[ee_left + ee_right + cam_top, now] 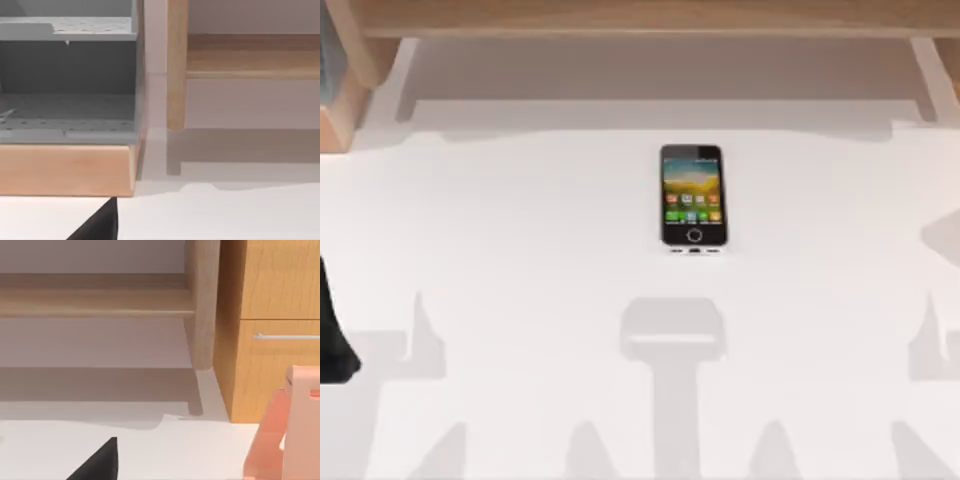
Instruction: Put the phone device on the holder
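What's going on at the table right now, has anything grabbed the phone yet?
Nothing has hold of it yet. The phone device lies flat, screen up, on the white table, a little right of centre toward the back, with no pincer touching it. A dark part of the left arm sits at the table's left edge, well away from the phone. The right wrist view shows a pink holder standing on the table beside a wooden cabinet. The placing has not started.
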Motion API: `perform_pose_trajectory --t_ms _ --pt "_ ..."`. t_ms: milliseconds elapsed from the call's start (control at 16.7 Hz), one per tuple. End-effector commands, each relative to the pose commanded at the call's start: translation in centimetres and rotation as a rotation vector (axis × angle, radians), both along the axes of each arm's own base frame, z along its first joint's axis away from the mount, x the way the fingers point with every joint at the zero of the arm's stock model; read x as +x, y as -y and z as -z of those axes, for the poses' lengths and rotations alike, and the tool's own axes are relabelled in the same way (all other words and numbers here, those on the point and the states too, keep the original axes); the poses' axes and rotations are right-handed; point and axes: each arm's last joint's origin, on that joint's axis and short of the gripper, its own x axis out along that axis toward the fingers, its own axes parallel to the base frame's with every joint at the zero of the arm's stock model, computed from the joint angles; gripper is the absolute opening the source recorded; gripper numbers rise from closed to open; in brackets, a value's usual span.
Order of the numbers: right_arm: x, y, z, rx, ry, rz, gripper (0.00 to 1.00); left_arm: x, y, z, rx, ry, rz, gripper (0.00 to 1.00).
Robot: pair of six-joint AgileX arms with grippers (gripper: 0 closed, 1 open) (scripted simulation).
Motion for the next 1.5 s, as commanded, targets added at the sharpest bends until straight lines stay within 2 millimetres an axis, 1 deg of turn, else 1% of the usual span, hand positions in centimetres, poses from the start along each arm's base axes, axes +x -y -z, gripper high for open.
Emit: perform_pose_trajectory --t_ms 180,300,540,720,900,1080,1260,1380,1500 --pt "0.0 0.0 -0.1 0.004 -0.006 -0.003 1.00 0.0 0.0 0.0 0.000 0.000 0.000 1.00" --pt "0.1 -0.2 -0.8 0.025 -0.040 -0.016 1.00 0.0 0.0 0.0 0.000 0.000 0.000 1.00" --pt "1.0 -0.7 -3.6 0.103 -0.213 -0.049 1.00 0.0 0.0 0.0 0.000 0.000 0.000 1.00" --pt "3.1 -1.5 -6.1 0.166 -0.433 -0.058 1.00 0.0 0.0 0.0 0.000 0.000 0.000 1.00" --pt "6.7 -3.0 -8.1 0.203 -0.708 -0.041 1.00 0.0 0.0 0.0 0.000 0.000 0.000 1.00" --pt "11.7 -5.3 -9.0 0.197 -0.997 0.005 1.00 0.0 0.0 0.0 0.000 0.000 0.000 1.00" --pt "17.4 -8.7 -8.5 0.148 -1.246 0.063 1.00 0.0 0.0 0.0 0.000 0.000 0.000 1.00" --pt "21.2 -11.4 -7.3 0.101 -1.370 0.099 1.00 0.0 0.0 0.0 0.000 0.000 0.000 1.00" --pt "24.5 -14.3 -5.8 0.055 -1.452 0.122 1.00 0.0 0.0 0.0 0.000 0.000 0.000 1.00"
